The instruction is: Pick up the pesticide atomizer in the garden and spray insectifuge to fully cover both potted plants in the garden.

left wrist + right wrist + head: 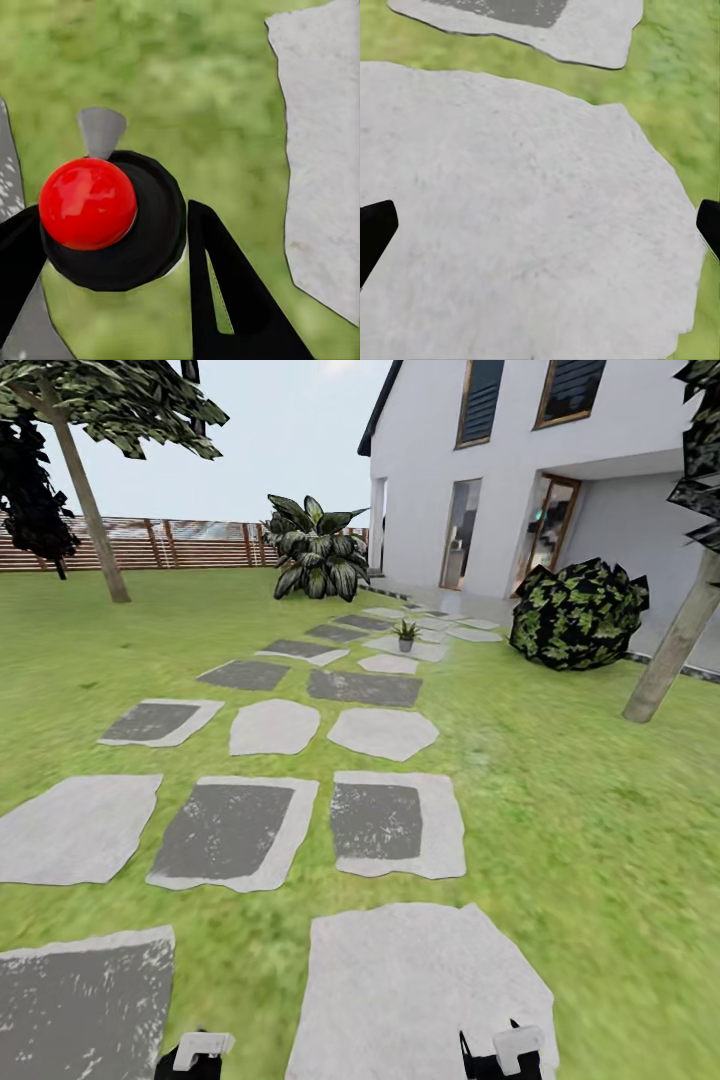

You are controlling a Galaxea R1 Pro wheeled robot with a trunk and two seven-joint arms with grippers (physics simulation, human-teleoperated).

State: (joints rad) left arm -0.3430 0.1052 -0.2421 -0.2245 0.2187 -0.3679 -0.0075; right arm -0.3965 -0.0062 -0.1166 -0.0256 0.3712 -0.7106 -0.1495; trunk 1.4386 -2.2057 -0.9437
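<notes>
Left gripper clamped on the pesticide atomizer: red tip faces the wrist camera, dark body mostly hidden behind it, held over the lawn. Stepping stones run up the middle toward the house; one small potted plant sits far off on them, details too small. Right gripper spread wide above a pale stone, fingers cut off at the frame edges.
</notes>
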